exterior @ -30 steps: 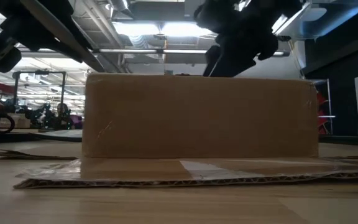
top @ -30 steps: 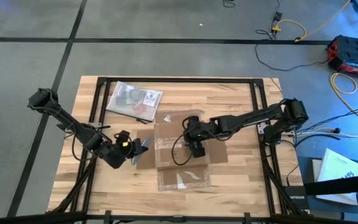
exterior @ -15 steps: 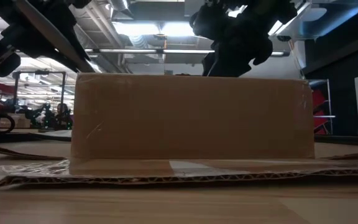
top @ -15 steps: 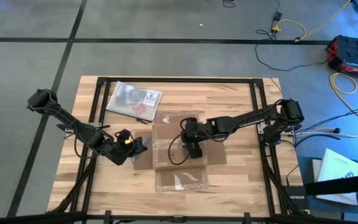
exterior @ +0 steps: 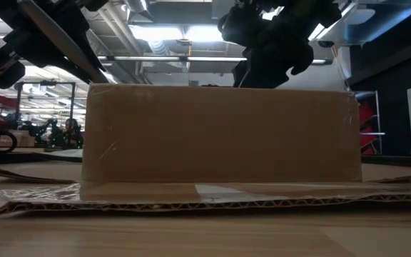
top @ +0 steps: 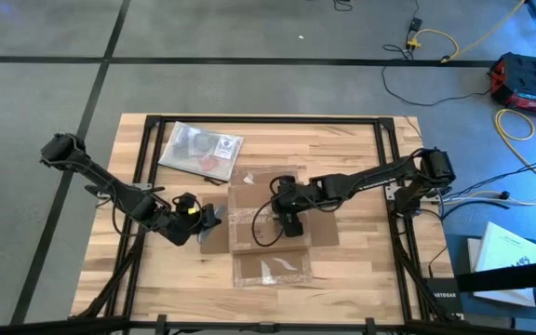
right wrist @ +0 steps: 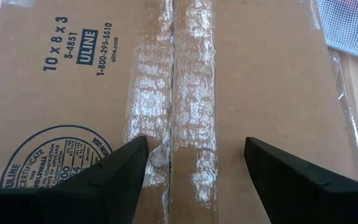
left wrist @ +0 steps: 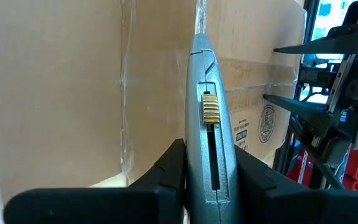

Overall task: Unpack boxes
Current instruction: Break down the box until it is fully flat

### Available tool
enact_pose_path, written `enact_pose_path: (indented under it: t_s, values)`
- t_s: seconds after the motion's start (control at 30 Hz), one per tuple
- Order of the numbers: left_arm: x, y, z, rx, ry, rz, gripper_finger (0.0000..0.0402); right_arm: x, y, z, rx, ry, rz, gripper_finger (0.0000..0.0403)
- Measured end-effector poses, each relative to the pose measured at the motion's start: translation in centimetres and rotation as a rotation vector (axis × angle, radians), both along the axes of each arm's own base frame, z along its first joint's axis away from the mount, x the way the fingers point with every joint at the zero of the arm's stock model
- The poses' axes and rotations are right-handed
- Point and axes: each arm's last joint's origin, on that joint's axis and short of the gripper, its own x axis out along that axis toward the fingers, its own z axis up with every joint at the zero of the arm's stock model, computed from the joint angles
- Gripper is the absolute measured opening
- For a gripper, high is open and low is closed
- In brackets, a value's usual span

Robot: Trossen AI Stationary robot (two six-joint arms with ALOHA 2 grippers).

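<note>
The brown cardboard box point(top: 261, 228) stands mid-table on its bottom, its top seam taped point(right wrist: 191, 74) and its near flap point(exterior: 191, 196) lying flat on the wood. My left gripper point(top: 203, 220) is at the box's left side, shut on a grey utility knife point(left wrist: 209, 106). The knife's tip point(left wrist: 199, 31) points at the box's upper left edge; whether it touches, I cannot tell. My right gripper point(top: 287, 221) is over the box top, open, with one finger on either side of the taped seam point(right wrist: 196, 152). My left gripper pinches the utility knife's handle point(left wrist: 211, 186) between its two fingers, below the yellow slider. The knife runs on along the fingers, slanting down toward the box from the table's left, clear of the table. My right gripper comes at the box top from above, slanting; its fingertips point(right wrist: 129, 165) hide whether they rest on the cardboard.
A clear plastic bag point(top: 201, 149) with small items lies at the far left of the table. A black frame point(top: 259, 119) runs round the table's edges. Bare wood lies near the front edge and at the far right.
The box has slid a little toward the table's left edge, staying flat on the wood. My right gripper has sunk slightly over its top and gone the same way. Both have kept still in the last half second.
</note>
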Motion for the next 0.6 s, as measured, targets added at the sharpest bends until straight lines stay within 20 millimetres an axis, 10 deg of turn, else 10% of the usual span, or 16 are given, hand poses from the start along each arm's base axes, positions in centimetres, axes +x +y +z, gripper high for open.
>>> enact_pose_path:
  t_s: [0.6]
  values:
    - [0.19,-0.05,0.13,-0.014,-0.009,-0.02,0.0059,0.0,0.0,-0.07,-0.001,0.001,0.0,0.0257]
